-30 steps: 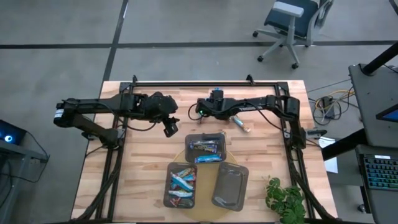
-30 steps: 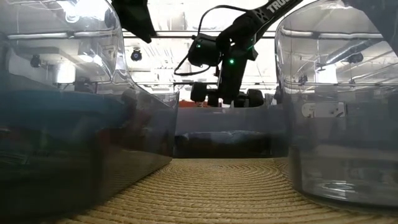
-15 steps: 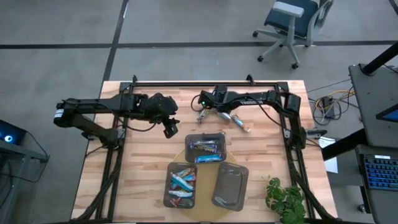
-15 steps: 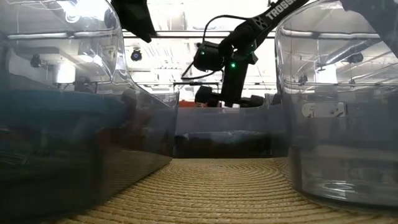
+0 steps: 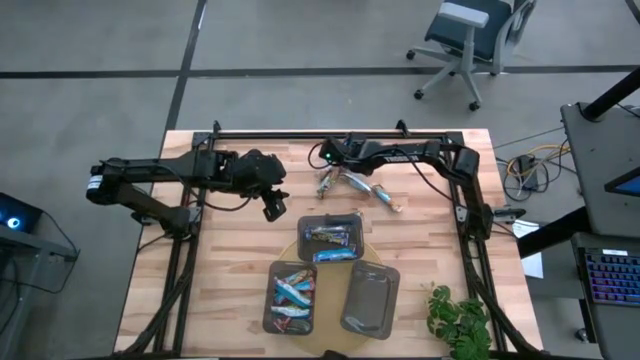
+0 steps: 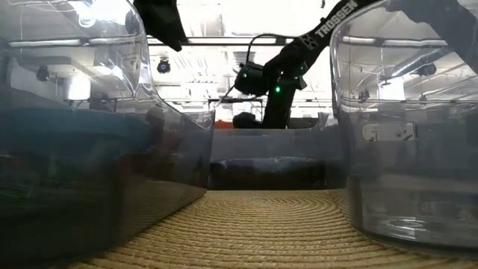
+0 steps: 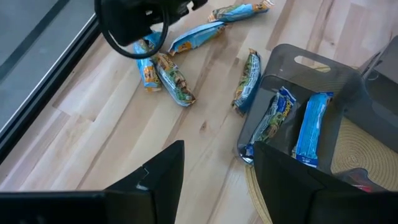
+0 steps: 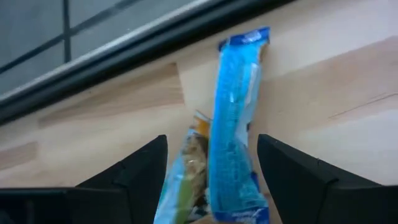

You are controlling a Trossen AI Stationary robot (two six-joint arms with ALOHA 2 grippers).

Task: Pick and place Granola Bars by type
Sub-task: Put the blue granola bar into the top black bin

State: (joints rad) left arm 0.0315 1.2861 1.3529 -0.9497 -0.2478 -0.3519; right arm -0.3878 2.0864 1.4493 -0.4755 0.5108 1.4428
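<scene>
Granola Bars still waiting to be sorted lie loose on the bare wood, and the nearest of them, a bright blue bar, sits straight ahead between the tips of my right gripper, with a tan bar touching its side. My right fingers are spread wide and hold nothing, poised over that little cluster near the far rail. More loose bars trail away from them: one farther along the wood and another lying just beside the wall of the upper tray. My left gripper hangs near that tray's corner, fingers parted and empty, simply waiting. Some sorting looks done: blue bars already rest inside the upper tray, and a second tray below it holds several wrapped bars. A third tray beside that one appears to have nothing in it, though I cannot be sure from above. I judge the job somewhere past halfway, with about five or six bars left outside the trays; which type belongs in the bare tray I cannot tell. Closing on the blue bar without dragging its tan neighbour along seems the likely next concern.
</scene>
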